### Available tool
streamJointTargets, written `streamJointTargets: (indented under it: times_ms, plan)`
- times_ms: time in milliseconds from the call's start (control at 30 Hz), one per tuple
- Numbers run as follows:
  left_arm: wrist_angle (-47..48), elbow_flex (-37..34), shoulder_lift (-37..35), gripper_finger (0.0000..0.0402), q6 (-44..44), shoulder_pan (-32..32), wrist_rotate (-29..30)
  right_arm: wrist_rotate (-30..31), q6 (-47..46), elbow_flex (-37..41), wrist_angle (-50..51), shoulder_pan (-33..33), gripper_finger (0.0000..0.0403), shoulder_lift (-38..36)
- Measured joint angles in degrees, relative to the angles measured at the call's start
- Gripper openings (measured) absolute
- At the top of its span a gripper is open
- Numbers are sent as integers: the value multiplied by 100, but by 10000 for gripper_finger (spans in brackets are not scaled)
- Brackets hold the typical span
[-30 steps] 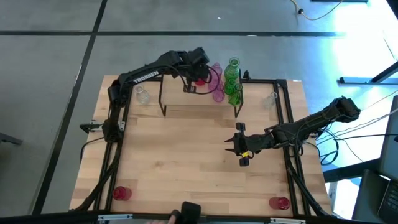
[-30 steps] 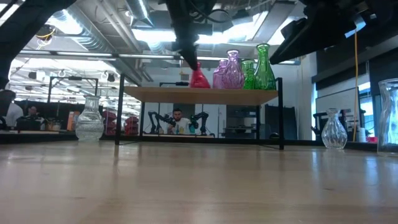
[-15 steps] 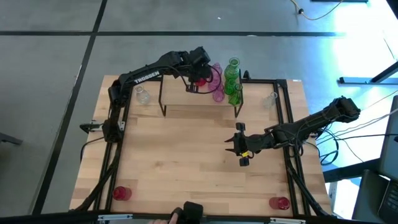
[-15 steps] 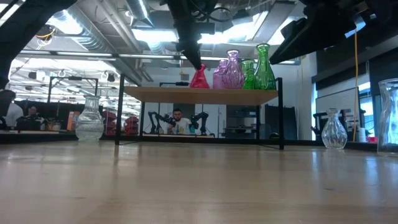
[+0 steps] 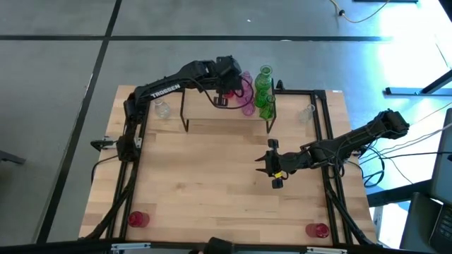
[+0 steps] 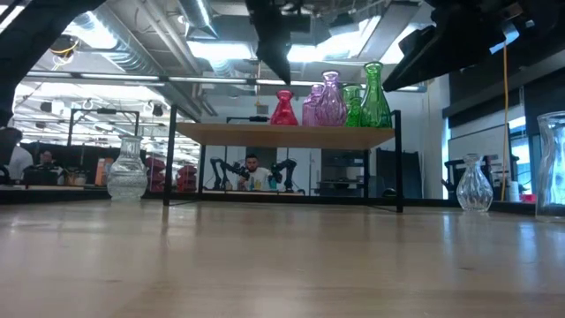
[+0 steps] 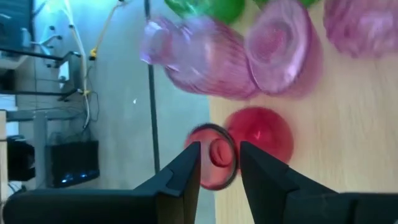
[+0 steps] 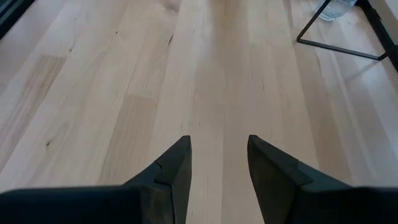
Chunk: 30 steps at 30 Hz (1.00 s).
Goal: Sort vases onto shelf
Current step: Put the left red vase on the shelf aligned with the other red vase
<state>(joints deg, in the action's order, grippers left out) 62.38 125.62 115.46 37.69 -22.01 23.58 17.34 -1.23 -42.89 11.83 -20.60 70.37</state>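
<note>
Low view: red vase [image 6: 283, 108] upright.

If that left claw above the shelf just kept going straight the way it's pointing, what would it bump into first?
Probably the small red glass vase on the light-wood shelf: the left gripper points at its mouth, fingers open either side of the rim.

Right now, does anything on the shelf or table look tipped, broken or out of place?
Nothing stands out. The red vase stands upright on the shelf beside the pink and green vases, with the left gripper open just above it. The right gripper hovers open over the table.
</note>
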Motion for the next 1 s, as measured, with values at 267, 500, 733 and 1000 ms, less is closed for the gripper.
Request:
streamJointTargets:
  times_ms: [267, 500, 733, 1000]
  plan:
    - [1022, 832, -246, 104, -885, 112, 47, -2, 17, 0, 7, 0, 140, 0]
    - [2131, 228, -1406, 104, -2204, -166, -312, -46, 22, 2, 31, 0, 140, 0]
    - [2412, -1180, -2823, 98, -2986, -538, -421, -42, 149, 2, 36, 0, 140, 0]
    - [2325, -3092, -4268, 97, -3702, -441, -959, -34, 151, 2, 35, -1, 140, 0]
